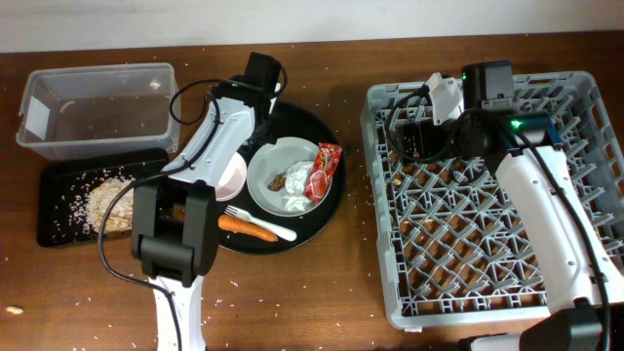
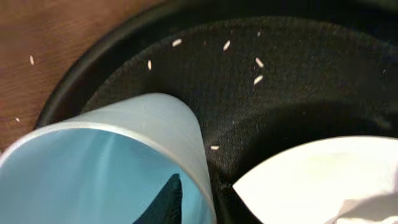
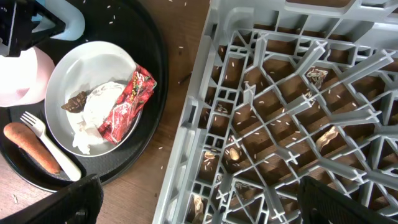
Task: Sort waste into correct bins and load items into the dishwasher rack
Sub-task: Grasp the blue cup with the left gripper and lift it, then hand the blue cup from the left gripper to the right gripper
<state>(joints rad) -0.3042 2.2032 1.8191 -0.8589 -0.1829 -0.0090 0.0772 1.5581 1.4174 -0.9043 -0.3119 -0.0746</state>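
My left gripper (image 1: 255, 97) is at the back of the round black tray, shut on the rim of the light blue cup (image 2: 106, 162), with one finger inside it. The pale plate (image 1: 268, 166) holds the red wrapper (image 1: 325, 168), white tissue (image 1: 297, 192) and brown food bit (image 1: 278, 182). The carrot (image 1: 249, 228) and white fork (image 1: 261, 225) lie in front of the plate. The small white bowl (image 1: 232, 175) is left of it. My right gripper (image 1: 417, 141) is open and empty above the left part of the grey dishwasher rack (image 1: 585, 127).
The clear tub (image 1: 97, 73) stands at the back left. In front of it, the flat black tray (image 1: 58, 185) holds grain scraps (image 1: 102, 200). The round black tray (image 1: 317, 127) sits between the bins and the rack. Loose grains are scattered on the wooden table.
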